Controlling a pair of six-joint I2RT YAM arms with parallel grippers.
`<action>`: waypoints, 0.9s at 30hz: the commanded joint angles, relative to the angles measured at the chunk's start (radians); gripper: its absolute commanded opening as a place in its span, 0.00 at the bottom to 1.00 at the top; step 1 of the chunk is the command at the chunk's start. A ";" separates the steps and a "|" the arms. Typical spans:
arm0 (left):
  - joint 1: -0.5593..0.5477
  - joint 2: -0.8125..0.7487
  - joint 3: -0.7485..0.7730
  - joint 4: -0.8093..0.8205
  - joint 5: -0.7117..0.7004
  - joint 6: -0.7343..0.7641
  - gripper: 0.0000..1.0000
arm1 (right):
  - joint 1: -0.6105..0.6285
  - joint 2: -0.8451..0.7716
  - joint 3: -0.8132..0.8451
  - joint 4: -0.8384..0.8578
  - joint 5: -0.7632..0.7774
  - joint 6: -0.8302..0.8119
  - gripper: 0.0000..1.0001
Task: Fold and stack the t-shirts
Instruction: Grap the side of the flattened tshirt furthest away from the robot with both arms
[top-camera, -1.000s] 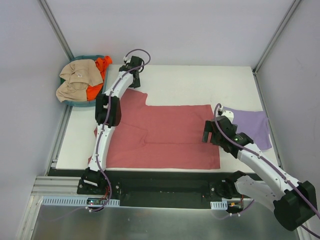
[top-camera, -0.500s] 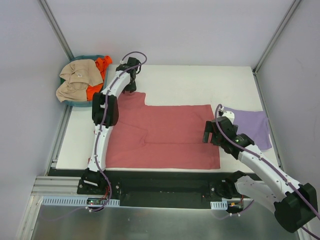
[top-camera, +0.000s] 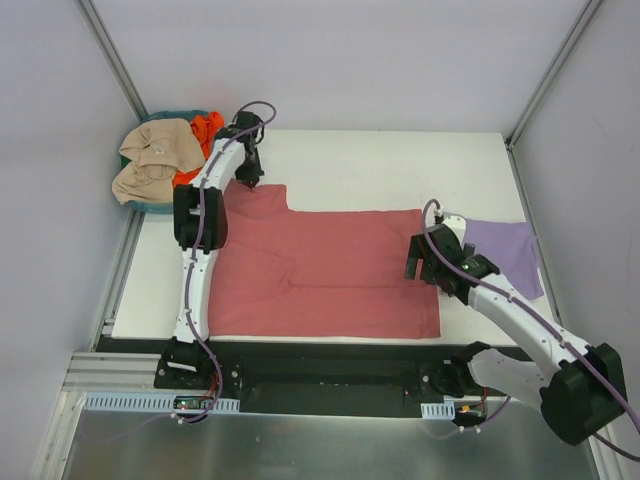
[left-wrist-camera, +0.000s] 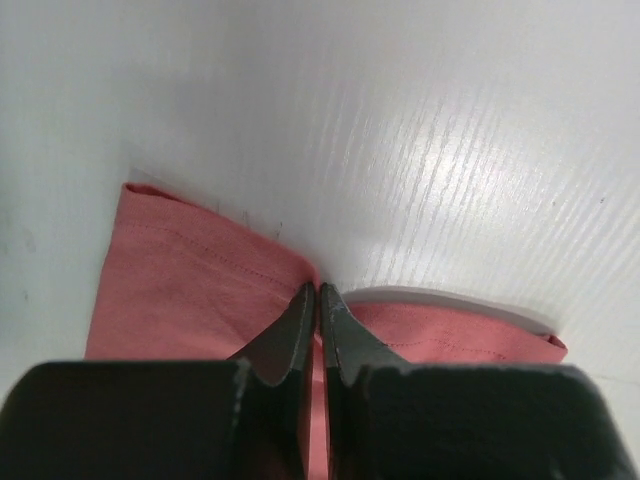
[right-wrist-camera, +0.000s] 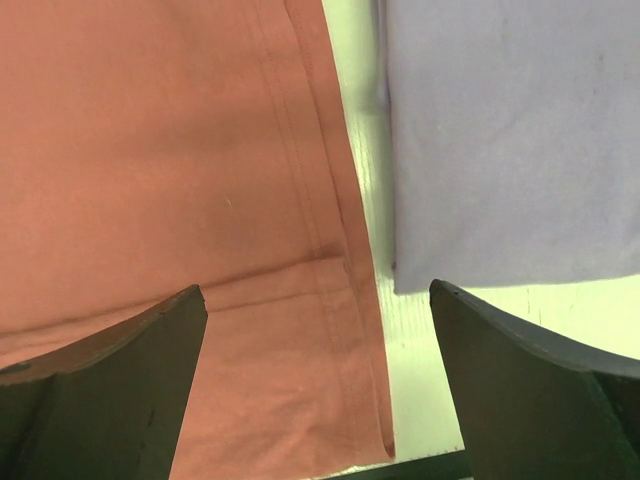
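The brick-red t-shirt (top-camera: 320, 270) lies flat across the table's middle. My left gripper (top-camera: 250, 178) is at its far left sleeve edge. In the left wrist view the jaws (left-wrist-camera: 319, 290) are shut, pinching a fold of the red cloth (left-wrist-camera: 190, 290). The lavender t-shirt (top-camera: 505, 250) lies at the right, beside the red one. My right gripper (top-camera: 418, 262) hovers open over the red shirt's right hem. In the right wrist view its fingers (right-wrist-camera: 315, 288) straddle the red hem (right-wrist-camera: 150, 150) and the gap to the lavender cloth (right-wrist-camera: 500, 130).
A teal basket (top-camera: 160, 207) with beige and orange clothes stands off the table's far left corner. White table surface (top-camera: 400, 165) shows behind the shirts. Metal frame posts rise at both back corners.
The left gripper moved left along the sleeve's far edge and closed on the red cloth. The right arm barely shifted and stayed open.
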 joint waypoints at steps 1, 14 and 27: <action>0.061 0.004 -0.079 0.029 0.261 0.011 0.00 | -0.026 0.138 0.163 -0.004 0.014 0.014 0.96; 0.080 -0.106 -0.280 0.177 0.277 -0.017 0.00 | -0.230 0.944 0.929 -0.157 -0.049 0.037 0.91; 0.080 -0.111 -0.288 0.188 0.281 -0.015 0.00 | -0.285 1.311 1.293 -0.280 -0.061 0.028 0.64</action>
